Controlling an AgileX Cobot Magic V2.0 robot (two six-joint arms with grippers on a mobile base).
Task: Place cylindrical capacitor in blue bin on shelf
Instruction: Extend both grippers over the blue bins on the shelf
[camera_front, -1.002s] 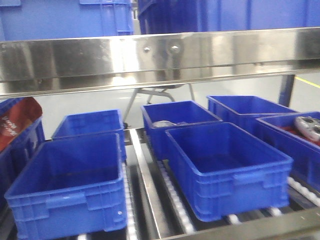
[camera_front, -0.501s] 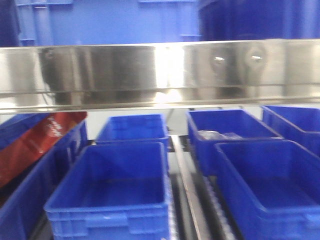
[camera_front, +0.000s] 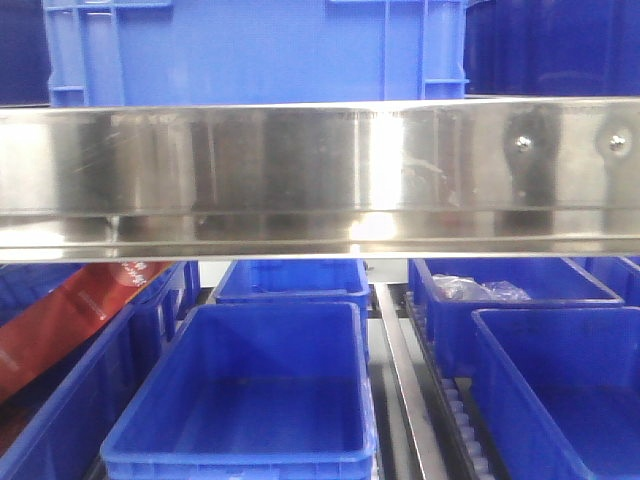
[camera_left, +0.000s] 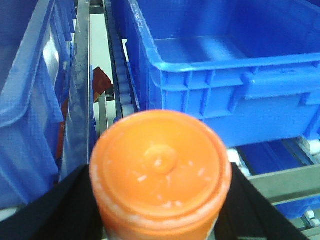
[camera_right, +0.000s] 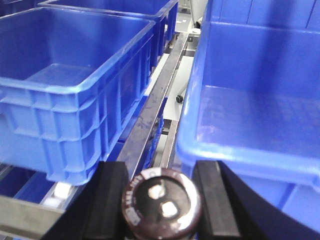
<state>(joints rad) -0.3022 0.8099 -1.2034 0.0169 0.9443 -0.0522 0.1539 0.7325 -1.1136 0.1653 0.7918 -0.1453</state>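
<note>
Fingers (camera_right: 111, 200) of the right hand (camera_right: 161, 194) pinch the cylindrical capacitor (camera_right: 161, 210) by its sides, low in the wrist view. At 10 o'clock stands a blue bin (camera_right: 75, 85), at 2 o'clock a second bin (camera_right: 255, 120), a rail of the shelf (camera_right: 150, 115) running between. Left hand (camera_left: 160, 205) clamps an orange-topped cylinder (camera_left: 160, 170).

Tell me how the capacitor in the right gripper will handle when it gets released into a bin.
The capacitor looks rigid, with a hard shiny rim, so the right gripper should not deform it. Its round body probably rolls if it lands sideways on a smooth bin floor. Its glossy surface may slip between the fingers.
</note>
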